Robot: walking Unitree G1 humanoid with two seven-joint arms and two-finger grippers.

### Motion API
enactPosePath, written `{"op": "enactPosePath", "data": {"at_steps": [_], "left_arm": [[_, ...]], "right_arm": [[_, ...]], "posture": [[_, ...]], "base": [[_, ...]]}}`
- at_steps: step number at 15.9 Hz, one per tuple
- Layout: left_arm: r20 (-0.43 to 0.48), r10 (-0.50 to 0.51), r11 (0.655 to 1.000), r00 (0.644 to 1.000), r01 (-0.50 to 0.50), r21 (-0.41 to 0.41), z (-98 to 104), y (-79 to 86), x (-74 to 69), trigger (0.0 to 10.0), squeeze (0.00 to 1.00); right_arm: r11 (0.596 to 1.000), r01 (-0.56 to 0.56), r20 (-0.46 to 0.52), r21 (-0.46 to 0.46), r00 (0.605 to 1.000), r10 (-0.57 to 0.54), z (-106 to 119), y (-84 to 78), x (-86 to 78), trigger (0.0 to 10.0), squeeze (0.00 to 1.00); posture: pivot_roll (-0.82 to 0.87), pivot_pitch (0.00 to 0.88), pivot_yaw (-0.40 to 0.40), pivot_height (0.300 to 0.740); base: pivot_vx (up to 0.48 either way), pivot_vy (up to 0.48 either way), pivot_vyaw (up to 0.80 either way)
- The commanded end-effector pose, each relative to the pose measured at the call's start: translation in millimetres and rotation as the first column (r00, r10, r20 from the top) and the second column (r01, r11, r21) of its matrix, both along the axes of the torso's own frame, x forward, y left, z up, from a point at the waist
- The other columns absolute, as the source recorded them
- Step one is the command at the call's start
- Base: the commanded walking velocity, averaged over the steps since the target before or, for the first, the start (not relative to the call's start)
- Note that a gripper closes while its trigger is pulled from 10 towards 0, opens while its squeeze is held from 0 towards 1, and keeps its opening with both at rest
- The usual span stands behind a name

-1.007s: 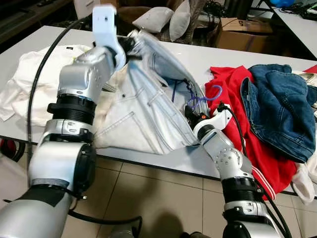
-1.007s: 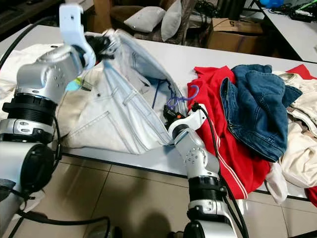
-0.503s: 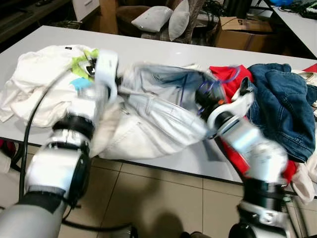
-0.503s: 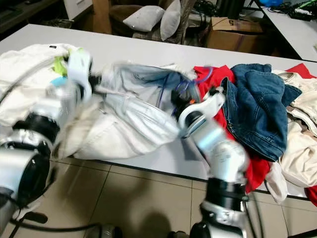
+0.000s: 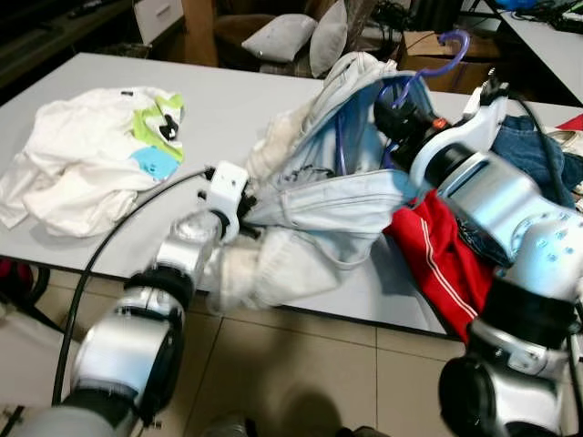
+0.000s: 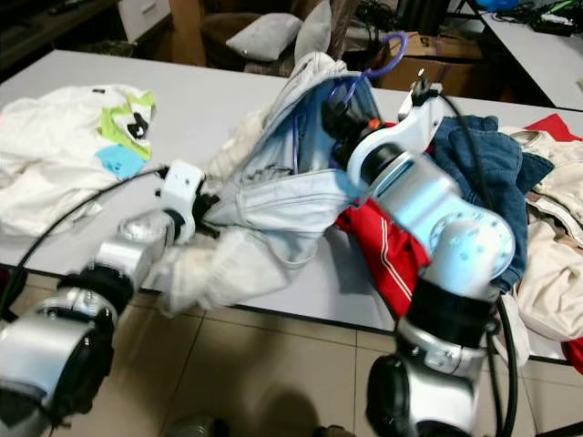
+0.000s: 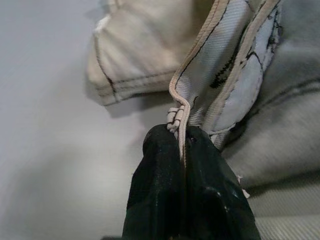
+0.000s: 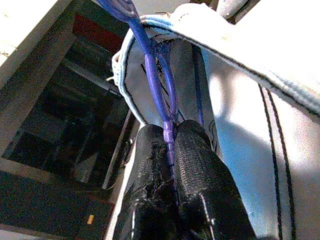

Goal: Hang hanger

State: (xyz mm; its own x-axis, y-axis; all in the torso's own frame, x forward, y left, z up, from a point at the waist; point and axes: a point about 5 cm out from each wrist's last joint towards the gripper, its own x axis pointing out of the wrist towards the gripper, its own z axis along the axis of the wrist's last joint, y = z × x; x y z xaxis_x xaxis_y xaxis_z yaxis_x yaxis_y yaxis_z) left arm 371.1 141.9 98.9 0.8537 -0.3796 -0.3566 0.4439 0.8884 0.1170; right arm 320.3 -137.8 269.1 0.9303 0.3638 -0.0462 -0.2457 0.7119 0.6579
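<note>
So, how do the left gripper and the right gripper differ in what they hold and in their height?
The left gripper pinches the pale jacket hem, low by the table edge. The right gripper pinches the purple hanger, raised well above the table. Both are shut.

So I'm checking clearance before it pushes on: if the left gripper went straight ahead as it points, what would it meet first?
The left gripper is shut on the pale jacket hem, so more jacket fabric comes first; depth beyond is unclear.
</note>
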Motion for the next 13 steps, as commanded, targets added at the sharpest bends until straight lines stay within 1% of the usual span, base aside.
{"op": "enactPosePath", "data": {"at_steps": [1,2,3,4,5,7,8,9,10,11,12,13], "left_arm": [[-0.154,-0.05,0.999,0.987,0.05,-0.007,-41,1.1,-25.4,0.0,0.0],[-0.165,-0.068,0.997,0.984,0.063,-0.034,-51,0.1,-34.8,9.4,0.0],[-0.163,-0.075,0.993,0.984,0.059,-0.101,-56,0.5,-41.8,10.0,0.0],[-0.151,-0.074,0.99,0.986,0.055,-0.128,-56,1.2,-43.1,10.0,0.87],[-0.12,-0.095,0.982,0.988,0.073,-0.173,-51,2.7,-44.2,10.0,1.0],[-0.056,-0.14,0.963,0.988,0.123,-0.239,-37,12.0,-48.1,10.0,1.0],[-0.044,-0.148,0.96,0.988,0.133,-0.246,-34,16.7,-50.7,10.0,1.0],[-0.025,-0.16,0.957,0.987,0.149,-0.25,-30,26.6,-57.7,10.0,1.0],[-0.013,-0.171,0.953,0.985,0.162,-0.256,-26,36.2,-65.2,10.0,1.0],[-0.002,-0.191,0.95,0.982,0.184,-0.252,-20,51.7,-79.6,10.0,1.0],[0.014,-0.187,0.956,0.982,0.185,-0.226,-15,60.8,-88.7,10.0,1.0],[0.02,-0.18,0.957,0.983,0.18,-0.225,-10,72.0,-100.9,10.0,1.0]], "right_arm": [[1.0,0.011,0.109,-0.012,0.994,-0.01,28,-5.1,0.3,10.0,0.0],[0.999,0.0,0.119,-0.041,0.993,0.005,37,-4.1,3.5,10.0,0.0],[0.998,-0.032,0.13,-0.052,0.991,0.039,45,-1.6,5.3,10.0,0.0],[0.997,-0.044,0.129,-0.056,0.99,0.051,46,-0.6,6.2,10.0,0.0],[0.996,-0.062,0.122,-0.068,0.99,0.07,46,0.5,7.2,10.0,0.0],[0.99,-0.106,0.119,-0.088,0.986,0.116,45,5.0,7.1,10.0,0.0],[0.989,-0.118,0.12,-0.09,0.984,0.129,45,6.4,6.9,10.0,0.0],[0.986,-0.14,0.125,-0.095,0.981,0.151,46,8.5,6.3,10.0,0.0],[0.983,-0.156,0.127,-0.099,0.978,0.167,46,9.8,5.9,10.0,0.0],[0.978,-0.178,0.131,-0.11,0.973,0.192,47,10.8,5.2,10.0,0.0],[0.975,-0.192,0.131,-0.116,0.97,0.207,47,10.5,4.9,10.0,0.0],[0.968,-0.217,0.13,-0.123,0.964,0.232,47,10.8,3.6,10.0,0.0]], "posture": [[-0.11,0.0,0.02,0.74],[-0.11,0.0,0.01,0.74],[-0.11,0.0,0.0,0.74],[-0.1,0.0,-0.006,0.74],[-0.1,0.0,-0.017,0.74],[-0.09,0.0,-0.028,0.74],[-0.09,0.0,-0.029,0.74],[-0.09,0.0,-0.031,0.74],[-0.09,0.0,-0.032,0.74],[-0.08,0.0,-0.037,0.74],[-0.07,0.0,-0.044,0.74],[-0.06,0.0,-0.054,0.74]], "base": [[0.0,0.0,0.0],[0.0,0.0,0.0],[0.0,0.0,0.0],[0.0,0.0,0.0],[0.0,0.0,0.0],[0.0,0.0,0.0],[0.0,0.0,0.0],[0.0,0.0,0.0],[0.0,0.0,0.43],[0.0,0.0,0.8],[0.0,0.0,0.8],[0.0,0.0,0.8]]}}
